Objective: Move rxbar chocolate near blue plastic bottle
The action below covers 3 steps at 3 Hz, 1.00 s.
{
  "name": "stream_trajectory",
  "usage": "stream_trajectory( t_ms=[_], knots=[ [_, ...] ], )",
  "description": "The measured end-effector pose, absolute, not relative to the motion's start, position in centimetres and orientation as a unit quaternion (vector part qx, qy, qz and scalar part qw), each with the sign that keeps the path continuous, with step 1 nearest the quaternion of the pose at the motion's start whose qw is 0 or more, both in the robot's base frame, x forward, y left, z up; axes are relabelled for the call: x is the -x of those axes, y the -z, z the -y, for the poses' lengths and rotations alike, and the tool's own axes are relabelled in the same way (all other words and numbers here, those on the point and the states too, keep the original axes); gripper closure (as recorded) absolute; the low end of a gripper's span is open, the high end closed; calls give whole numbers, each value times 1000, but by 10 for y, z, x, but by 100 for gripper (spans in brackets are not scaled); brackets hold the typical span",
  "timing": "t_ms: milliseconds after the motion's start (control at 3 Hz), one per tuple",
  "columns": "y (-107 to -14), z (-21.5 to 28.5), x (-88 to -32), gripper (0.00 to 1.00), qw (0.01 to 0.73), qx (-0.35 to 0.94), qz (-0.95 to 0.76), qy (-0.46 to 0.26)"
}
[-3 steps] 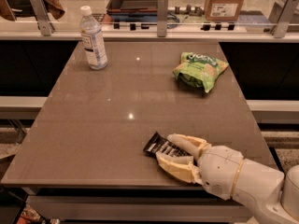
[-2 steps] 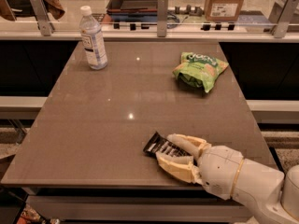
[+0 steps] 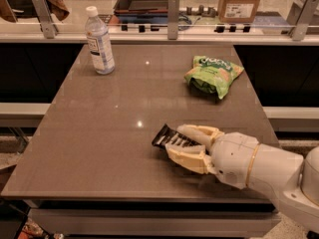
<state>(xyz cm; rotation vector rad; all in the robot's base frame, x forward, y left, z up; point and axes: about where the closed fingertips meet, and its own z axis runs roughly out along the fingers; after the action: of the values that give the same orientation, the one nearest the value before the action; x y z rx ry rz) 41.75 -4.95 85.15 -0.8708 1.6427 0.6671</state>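
Note:
The rxbar chocolate (image 3: 166, 137) is a flat black wrapper with white lettering, held just above the brown table (image 3: 109, 133) near its front right. My gripper (image 3: 175, 141) reaches in from the right, with one cream finger (image 3: 197, 131) on the far side of the bar and the other (image 3: 187, 158) on the near side. The fingers are closed around the bar's right end. The blue plastic bottle (image 3: 99, 42), clear with a white cap and label, stands upright at the table's far left, well away from the bar.
A puffy green chip bag (image 3: 213, 75) lies at the far right of the table. Behind the table runs a railing with posts (image 3: 173, 15), a cardboard box (image 3: 242, 3) and a tray beyond it. Dark gaps flank the table's sides.

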Motion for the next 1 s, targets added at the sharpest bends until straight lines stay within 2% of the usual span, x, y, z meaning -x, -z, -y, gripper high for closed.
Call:
stream_trajectory(
  t_ms=[333, 1000],
  knots=[
    [-870, 48, -436, 100, 553, 376, -690, -277],
    [-903, 11, -488, 100, 577, 376, -681, -250]
  ],
)
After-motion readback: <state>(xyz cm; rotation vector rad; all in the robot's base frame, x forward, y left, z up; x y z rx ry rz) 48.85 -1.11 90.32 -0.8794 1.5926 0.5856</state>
